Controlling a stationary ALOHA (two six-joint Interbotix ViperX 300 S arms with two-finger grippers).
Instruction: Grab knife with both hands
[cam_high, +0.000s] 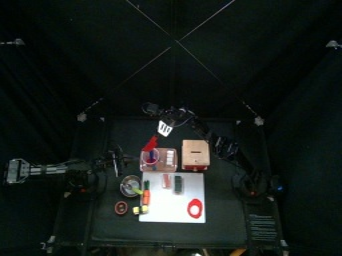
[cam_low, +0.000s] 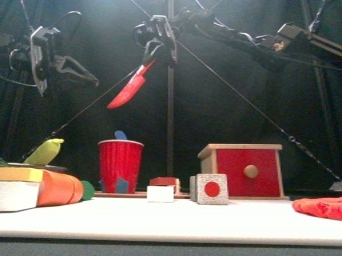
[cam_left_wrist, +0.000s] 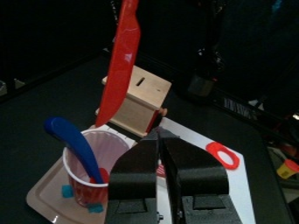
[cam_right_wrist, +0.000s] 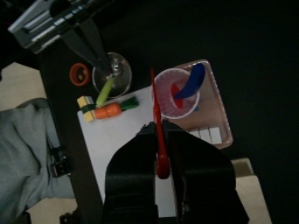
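The red knife (cam_low: 134, 85) hangs slanted high above the table, its upper end in my right gripper (cam_low: 158, 45), which reaches in from the right. In the right wrist view the thin red blade (cam_right_wrist: 158, 144) runs out from between the jaws of the right gripper (cam_right_wrist: 158, 171), which is shut on it. My left gripper (cam_low: 47, 60) hovers to the left of the knife at about the same height, apart from it. In the left wrist view the knife (cam_left_wrist: 121, 61) stands beyond the left gripper (cam_left_wrist: 160, 162), whose jaws are slightly open and hold nothing.
Below the knife a red cup (cam_low: 120, 165) holds a blue spoon (cam_low: 120, 135). A wooden box with a red front (cam_low: 243, 170) stands to its right, with small blocks (cam_low: 210, 188) in front of it. Toy vegetables (cam_low: 47, 150) lie at the left, on a white mat (cam_high: 174, 195).
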